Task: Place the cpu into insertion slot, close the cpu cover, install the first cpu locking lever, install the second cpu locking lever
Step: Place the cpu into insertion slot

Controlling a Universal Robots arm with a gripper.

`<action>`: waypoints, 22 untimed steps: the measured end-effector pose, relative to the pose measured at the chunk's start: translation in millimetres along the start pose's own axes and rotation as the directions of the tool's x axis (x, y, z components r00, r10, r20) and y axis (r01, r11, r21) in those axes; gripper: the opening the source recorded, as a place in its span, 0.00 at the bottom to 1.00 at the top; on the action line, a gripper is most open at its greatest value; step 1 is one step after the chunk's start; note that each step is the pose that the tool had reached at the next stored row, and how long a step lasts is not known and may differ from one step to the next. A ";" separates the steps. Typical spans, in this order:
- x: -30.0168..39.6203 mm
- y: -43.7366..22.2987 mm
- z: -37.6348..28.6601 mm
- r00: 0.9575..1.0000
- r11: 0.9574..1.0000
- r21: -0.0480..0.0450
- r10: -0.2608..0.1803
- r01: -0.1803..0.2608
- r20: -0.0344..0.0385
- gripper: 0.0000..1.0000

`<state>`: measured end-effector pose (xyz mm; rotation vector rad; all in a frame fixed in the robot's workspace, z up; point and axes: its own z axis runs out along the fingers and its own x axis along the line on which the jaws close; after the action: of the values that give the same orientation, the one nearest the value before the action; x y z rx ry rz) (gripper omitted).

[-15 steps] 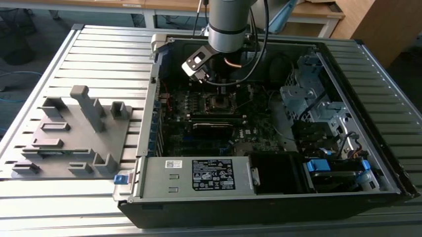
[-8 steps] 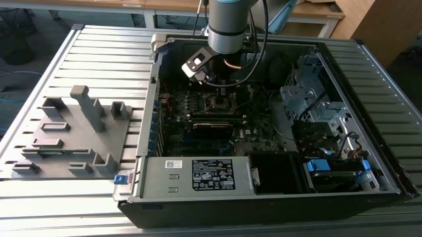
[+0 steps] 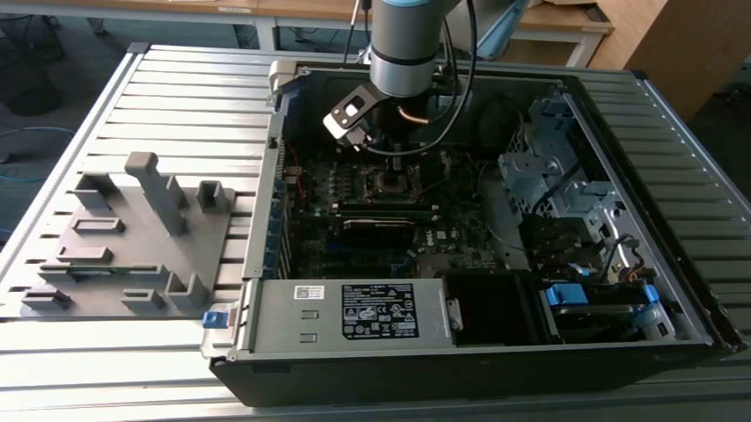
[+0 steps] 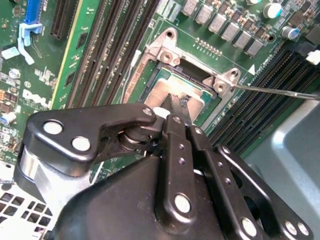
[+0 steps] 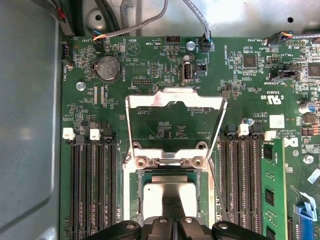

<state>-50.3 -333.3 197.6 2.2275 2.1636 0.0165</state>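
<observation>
While I read the rig from the exterior view, the slatted table (image 3: 176,97) carries an open computer case (image 3: 470,378), and the arm (image 3: 405,44) reaches down into it over the middle of the motherboard (image 5: 240,100). On that board the cpu cover (image 5: 140,101) is swung fully open. Its thin silver frame stands tilted up over the board on the side toward the coin battery (image 5: 109,67), and its hinge edge meets the socket's bracket. The cpu (image 5: 170,192) sits square inside the socket, dull metal top upward, so I judge the placing step done and the cover not yet closed. The gripper (image 5: 173,220) hangs directly over the cpu's centre. In the second wrist view I see the gripper (image 4: 176,107) drawn narrow, tips nearly together, right at the chip (image 4: 161,92), with nothing visibly caught between them. I cannot tell whether they touch the metal. The relation that matters to me is this: the cover lies beyond the cpu from the gripper, across the hinge line, and the hinge runs crosswise to that direction. A thin wire locking lever (image 4: 280,90) stands off one socket corner, unlatched.
</observation>
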 end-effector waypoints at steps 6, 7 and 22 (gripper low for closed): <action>0.2 0.1 0.4 1.000 1.000 0.000 0.000 0.000 -0.001 0.10; 0.2 0.1 0.1 1.000 1.000 -0.001 0.000 0.000 -0.001 0.10; 0.0 0.6 -13.3 1.000 1.000 -0.001 0.000 0.000 -0.001 0.10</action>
<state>-50.1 -333.1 210.9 2.2277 2.1638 0.0183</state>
